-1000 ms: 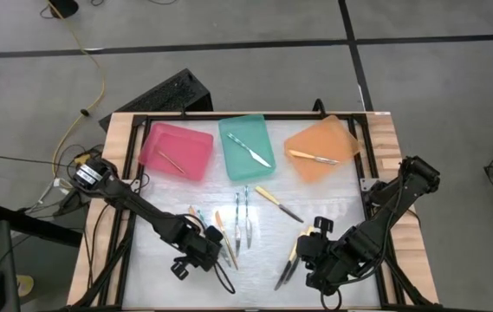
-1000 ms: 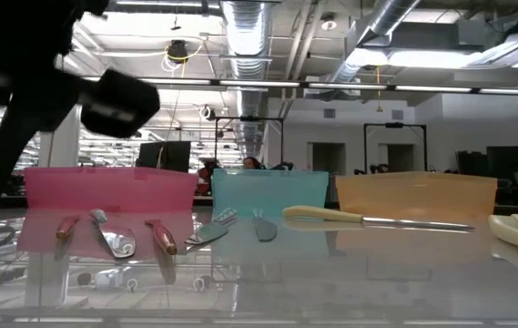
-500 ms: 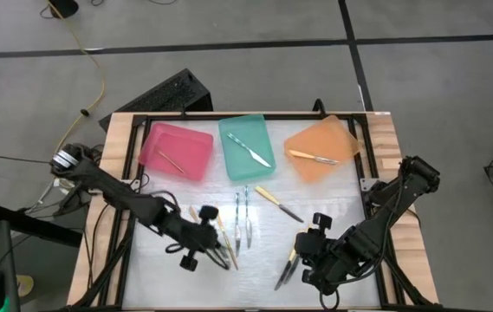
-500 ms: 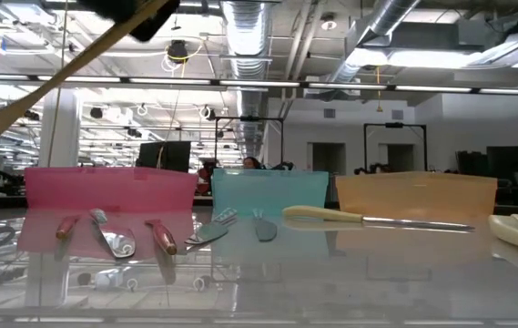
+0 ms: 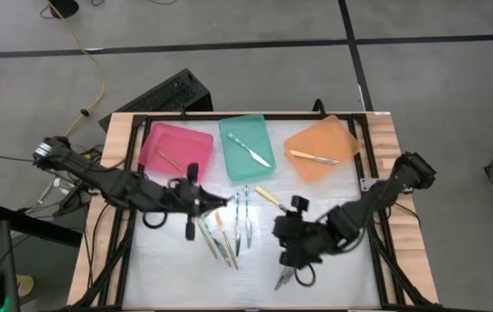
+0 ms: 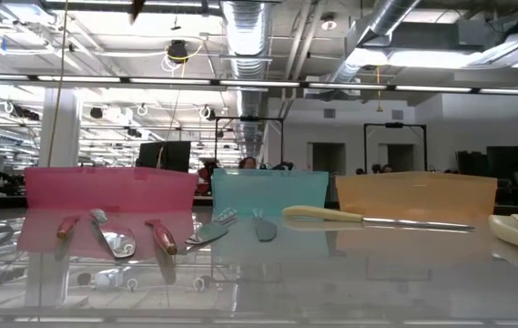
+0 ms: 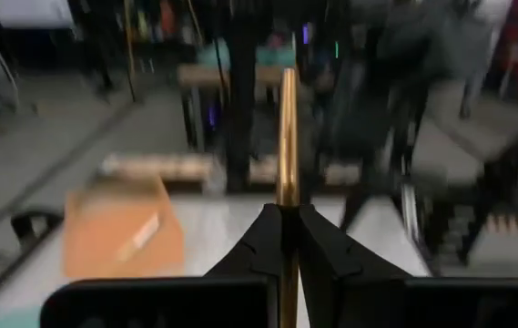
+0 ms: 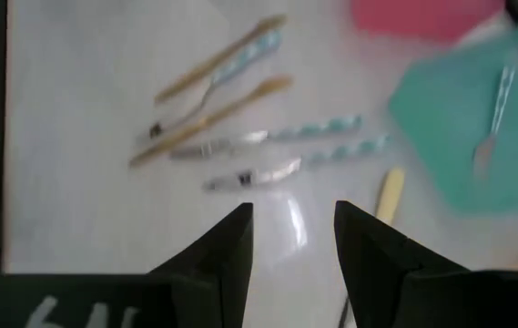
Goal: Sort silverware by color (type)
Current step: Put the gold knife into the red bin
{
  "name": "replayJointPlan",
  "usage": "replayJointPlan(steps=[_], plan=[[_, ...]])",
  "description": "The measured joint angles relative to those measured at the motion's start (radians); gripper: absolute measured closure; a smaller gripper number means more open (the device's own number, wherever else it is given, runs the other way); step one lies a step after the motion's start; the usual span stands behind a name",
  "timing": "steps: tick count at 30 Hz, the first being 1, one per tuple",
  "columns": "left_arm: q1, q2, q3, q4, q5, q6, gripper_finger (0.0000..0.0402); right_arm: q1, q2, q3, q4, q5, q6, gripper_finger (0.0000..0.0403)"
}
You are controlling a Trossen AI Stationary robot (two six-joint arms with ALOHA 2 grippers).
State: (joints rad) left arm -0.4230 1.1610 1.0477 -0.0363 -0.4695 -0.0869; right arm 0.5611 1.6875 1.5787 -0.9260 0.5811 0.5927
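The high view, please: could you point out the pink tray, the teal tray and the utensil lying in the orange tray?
pink tray (image 5: 196,161): high view, bare floor near its right edge.
teal tray (image 5: 236,158): high view, bare floor by its left wall.
utensil in the orange tray (image 5: 314,158): high view, middle of its length.

The table (image 5: 341,212) has a pale, glossy top that mirrors the translucent plastic trays (image 6: 110,189), framed by bare light wood. The silverware (image 5: 244,218) shows shiny metal ends and matt coloured handles. The fingers (image 8: 227,251) look like matt black plastic.
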Motion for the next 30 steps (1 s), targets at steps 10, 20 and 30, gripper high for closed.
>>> replayJointPlan(steps=[10,20,30], plan=[[0.039,-0.024,0.000,0.180,-0.017,0.066,0.0396,-0.208,0.000,0.000,0.529,-0.205,-0.328,0.0241],[0.046,-0.039,0.000,0.277,-0.020,0.125,0.0396,-0.309,-0.002,0.000,0.817,-0.310,-0.392,0.0241],[0.074,-0.033,-0.015,0.289,-0.005,0.122,0.0397,-0.349,-0.002,0.000,0.897,-0.342,-0.419,0.0241]])
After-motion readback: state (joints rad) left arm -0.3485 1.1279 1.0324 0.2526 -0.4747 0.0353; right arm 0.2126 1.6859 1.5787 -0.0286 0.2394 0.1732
